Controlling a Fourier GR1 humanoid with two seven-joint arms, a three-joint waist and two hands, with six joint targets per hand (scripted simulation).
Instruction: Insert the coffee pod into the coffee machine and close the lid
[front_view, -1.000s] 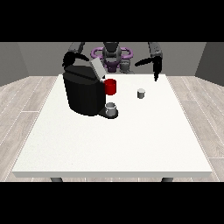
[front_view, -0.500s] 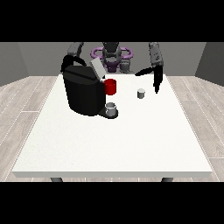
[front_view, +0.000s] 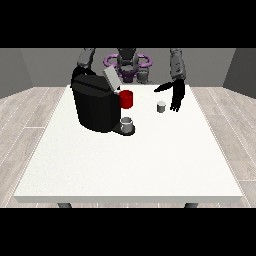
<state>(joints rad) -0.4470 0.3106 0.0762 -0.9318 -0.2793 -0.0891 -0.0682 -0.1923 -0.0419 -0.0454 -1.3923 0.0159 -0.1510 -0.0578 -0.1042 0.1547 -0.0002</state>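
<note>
Your pod (front_view: 161, 107) stands upright on the table (front_view: 150, 160), just beside the hand at the view's right (front_view: 176, 96), on its machine (front_view: 98, 104) side. That hand's open, fingers hanging down (thumb out toward the pod). Other hand's hidden behind the machine, lid (front_view: 111, 79) up.

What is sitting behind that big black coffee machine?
The red pod holder sticks out from the coffee machine, beside its raised lid. The hand at the view's left is hidden behind it.
</note>
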